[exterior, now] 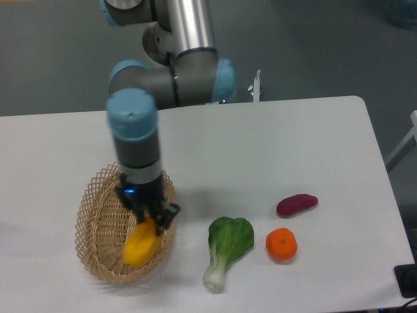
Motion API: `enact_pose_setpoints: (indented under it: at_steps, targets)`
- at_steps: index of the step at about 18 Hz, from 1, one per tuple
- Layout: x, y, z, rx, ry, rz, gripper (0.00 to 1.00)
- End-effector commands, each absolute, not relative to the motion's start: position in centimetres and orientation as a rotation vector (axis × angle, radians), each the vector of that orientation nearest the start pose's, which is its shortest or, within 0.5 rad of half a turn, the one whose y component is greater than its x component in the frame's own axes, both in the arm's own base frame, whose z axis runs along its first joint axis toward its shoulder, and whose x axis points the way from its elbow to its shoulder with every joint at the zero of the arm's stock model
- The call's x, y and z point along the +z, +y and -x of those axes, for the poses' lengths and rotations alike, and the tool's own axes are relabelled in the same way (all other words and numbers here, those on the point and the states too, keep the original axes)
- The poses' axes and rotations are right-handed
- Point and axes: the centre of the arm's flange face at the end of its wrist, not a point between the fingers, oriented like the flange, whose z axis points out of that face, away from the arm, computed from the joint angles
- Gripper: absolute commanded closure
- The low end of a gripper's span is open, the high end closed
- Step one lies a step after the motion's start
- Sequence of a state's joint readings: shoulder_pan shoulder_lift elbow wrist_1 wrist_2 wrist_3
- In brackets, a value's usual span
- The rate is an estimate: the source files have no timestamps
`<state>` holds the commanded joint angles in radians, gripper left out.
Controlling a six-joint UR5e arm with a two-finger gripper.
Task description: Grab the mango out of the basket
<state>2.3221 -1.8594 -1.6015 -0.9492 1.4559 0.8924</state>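
The arm is built of polished silver-grey tubes joined by dark grey cylindrical housings capped in pale blue plastic. Its wrist section is dark grey with a lighter band, ending in a small black pincer point(151, 216) showing a tiny blue light.

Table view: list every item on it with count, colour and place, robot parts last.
basket: 1, tan wicker, left front of table
mango: 1, yellow-orange, over the basket's right side, gripped at its upper end
bok choy: 1, green with white stem, front centre
tangerine: 1, orange, right of the bok choy
sweet potato: 1, purple, behind the tangerine
table: 1, white
arm: 1, grey with blue caps, above the basket
pincer: 1, black, shut on the mango
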Motion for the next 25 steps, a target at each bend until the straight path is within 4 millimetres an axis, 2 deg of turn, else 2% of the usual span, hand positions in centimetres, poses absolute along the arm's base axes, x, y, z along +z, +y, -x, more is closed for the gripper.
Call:
enact_pose_setpoints:
  at_steps: [3,5,9,14,25]
  targets:
    - [39.1,50.9,35.8,0.179,0.321,2.874,0.74]
    - [39.8,48.6,37.8,0.182,0.372,2.887,0.74]
    - [39.8,45.9,40.6,0.183,0.447,2.897,0.74]
    - [40.2,45.5,42.0,0.202,0.434,2.896,0.74]
    - [39.9,45.5,42.2,0.201,0.436,2.9,0.74]
